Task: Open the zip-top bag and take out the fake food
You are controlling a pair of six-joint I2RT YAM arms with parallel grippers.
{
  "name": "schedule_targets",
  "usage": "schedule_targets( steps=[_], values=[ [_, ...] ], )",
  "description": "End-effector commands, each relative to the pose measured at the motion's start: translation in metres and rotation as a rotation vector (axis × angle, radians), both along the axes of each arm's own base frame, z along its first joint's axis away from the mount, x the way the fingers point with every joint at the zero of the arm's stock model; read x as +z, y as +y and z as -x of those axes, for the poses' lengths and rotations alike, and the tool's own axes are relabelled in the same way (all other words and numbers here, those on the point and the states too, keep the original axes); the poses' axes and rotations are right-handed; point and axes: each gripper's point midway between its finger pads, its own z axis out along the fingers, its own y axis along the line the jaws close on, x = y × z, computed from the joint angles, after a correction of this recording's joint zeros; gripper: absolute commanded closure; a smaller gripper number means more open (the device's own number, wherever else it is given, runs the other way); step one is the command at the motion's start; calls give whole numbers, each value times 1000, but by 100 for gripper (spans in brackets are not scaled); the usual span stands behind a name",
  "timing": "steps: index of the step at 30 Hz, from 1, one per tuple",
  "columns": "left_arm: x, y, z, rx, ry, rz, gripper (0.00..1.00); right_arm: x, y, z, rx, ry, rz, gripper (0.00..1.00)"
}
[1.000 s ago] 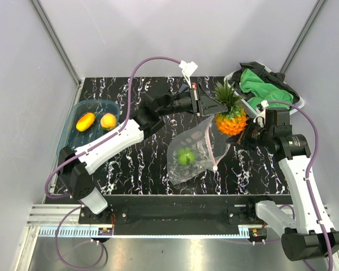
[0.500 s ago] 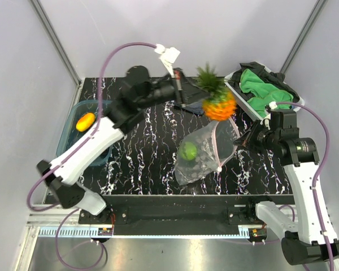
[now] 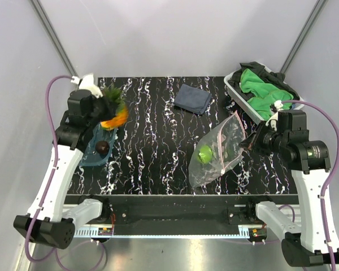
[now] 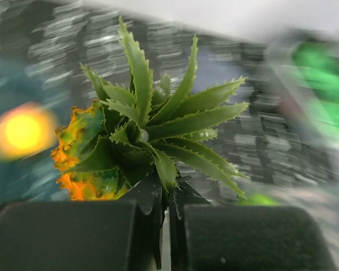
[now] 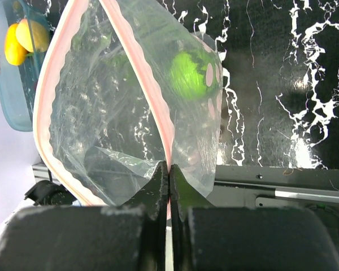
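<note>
My left gripper (image 3: 105, 108) is shut on the leafy crown of the fake pineapple (image 3: 115, 117) and holds it over the translucent blue tub (image 3: 91, 160) at the far left. In the left wrist view the gripper (image 4: 168, 189) pinches the green leaves (image 4: 158, 121). A dark piece (image 3: 102, 148) lies in the tub; two orange-yellow pieces (image 5: 22, 37) show there in the right wrist view. My right gripper (image 3: 248, 141) is shut on the pink zip strip (image 5: 150, 96) of the clear zip-top bag (image 3: 214, 161), holding its mouth up and open. A green ball (image 3: 205, 153) lies inside the bag.
A folded dark blue-grey cloth (image 3: 193, 97) lies at the back middle. A white basket (image 3: 233, 81) with green cloths (image 3: 263, 90) stands at the back right, close behind my right gripper. The table's front edge runs just below the bag.
My left arm has swung the pineapple from the bag's mouth far left to over the tub. The bag shifted slightly right, still held by my right gripper.
</note>
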Motion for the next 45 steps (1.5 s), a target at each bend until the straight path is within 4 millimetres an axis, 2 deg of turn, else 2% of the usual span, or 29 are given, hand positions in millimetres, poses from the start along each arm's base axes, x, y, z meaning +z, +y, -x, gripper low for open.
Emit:
schedule_targets(
  steps=[1, 3, 4, 6, 9, 10, 12, 15, 16, 18, 19, 22, 26, 28, 29, 30, 31, 32, 34, 35, 36, 37, 38, 39, 40, 41, 43, 44, 45],
  values=[
    [-43, 87, -2, 320, 87, -252, 100, -1, 6, 7, 53, 5, -10, 100],
    [-54, 106, 2, 401, 126, -290, 100, -1, 6, 9, 54, 8, -12, 100],
    [-57, 123, 5, 471, 144, -317, 100, -1, 7, 10, 59, 12, -16, 100],
    [-64, 137, 7, 528, 172, -367, 100, 1, 8, 12, 66, 10, -20, 100],
    [-84, 175, 13, 673, 279, -447, 100, 2, 9, 14, 70, 9, -27, 100],
    [-100, 180, 12, 675, 332, -467, 100, 2, 9, 15, 70, 11, -27, 100],
    [-114, 204, 13, 712, 391, -448, 100, 1, 9, 15, 74, 12, -23, 100],
    [-138, 227, 14, 735, 486, -415, 100, 3, 8, 16, 79, 10, -16, 100],
    [-149, 230, 15, 733, 528, -415, 84, 3, 6, 17, 76, 8, -8, 100],
    [-155, 233, 15, 738, 555, -405, 48, 4, 4, 17, 73, 3, 5, 100],
    [-156, 233, 15, 738, 556, -399, 22, 4, 3, 17, 72, 6, 11, 100],
    [-154, 227, 14, 744, 534, -351, 1, 3, 1, 14, 76, 6, 32, 100],
    [-143, 208, 13, 750, 487, -264, 1, 7, 0, 7, 77, 4, 42, 100],
    [-131, 177, 8, 696, 439, -220, 1, 10, 2, 6, 85, 0, 38, 100],
    [-126, 150, 3, 624, 411, -207, 1, 10, 1, 5, 86, -4, 40, 100],
    [-117, 135, 3, 593, 376, -175, 3, 10, 1, 4, 86, -4, 44, 100],
    [-110, 113, -2, 556, 349, -117, 4, 8, 1, 2, 90, 7, 49, 100],
    [-105, 72, -3, 440, 334, -84, 8, 7, 1, 0, 93, 13, 49, 100],
    [-80, 24, -12, 316, 267, -7, 11, 7, 4, -6, 96, 8, 38, 100],
    [-72, -20, -10, 182, 253, 18, 13, 7, 5, -9, 96, 8, 32, 100],
    [-46, -45, -14, 118, 192, 63, 14, 10, 7, -13, 98, 8, 25, 100],
    [-29, -67, -13, 54, 157, 91, 15, 12, 8, -14, 100, 11, 19, 100],
    [-17, -105, -2, -65, 138, 103, 16, 15, 9, -15, 103, 3, 15, 100],
    [3, -128, -1, -131, 79, 135, 18, 19, 8, -17, 98, -12, 17, 100],
    [34, -148, 4, -212, 7, 165, 20, 20, 7, -17, 94, -16, 22, 100],
    [45, -185, 24, -362, -10, 195, 23, 21, 5, -19, 85, -23, 34, 100],
    [89, -220, 41, -511, -138, 245, 29, 24, 4, -22, 83, -33, 39, 100],
    [93, -248, 59, -614, -147, 249, 30, 25, 3, -23, 78, -39, 41, 100],
    [104, -260, 67, -672, -190, 241, 34, 29, 5, -24, 73, -39, 31, 100]
  ],
)
